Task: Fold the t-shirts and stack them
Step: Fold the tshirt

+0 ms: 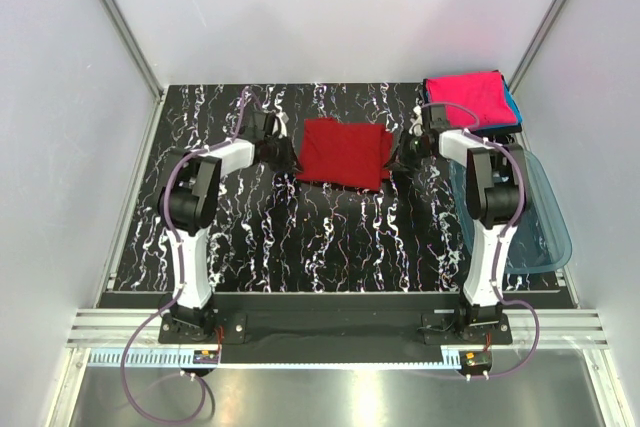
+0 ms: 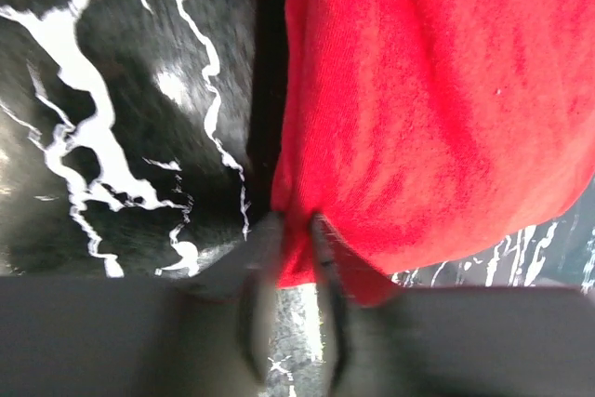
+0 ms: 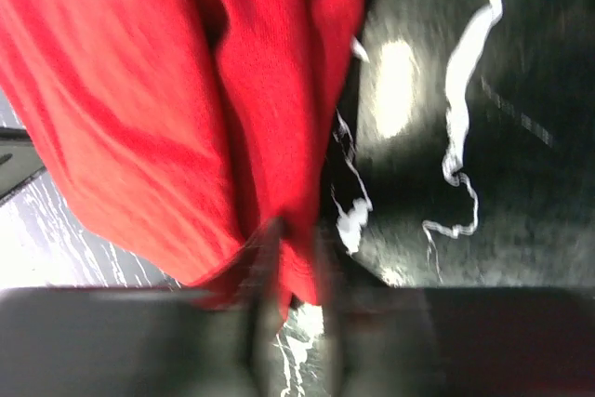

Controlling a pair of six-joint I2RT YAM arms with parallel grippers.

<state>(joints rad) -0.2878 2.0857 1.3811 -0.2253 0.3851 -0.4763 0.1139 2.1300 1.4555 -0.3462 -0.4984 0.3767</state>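
Two pincers shut narrow on cloth: left gripper (image 1: 287, 155) and right gripper (image 1: 402, 159) each nipped an opposite side edge of the dark red t-shirt (image 1: 343, 152) at mid-table, probably to keep it taut for folding or carrying toward the pink t-shirt (image 1: 465, 95) far right.

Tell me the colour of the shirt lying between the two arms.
The shirt is red, clearest in the top view.
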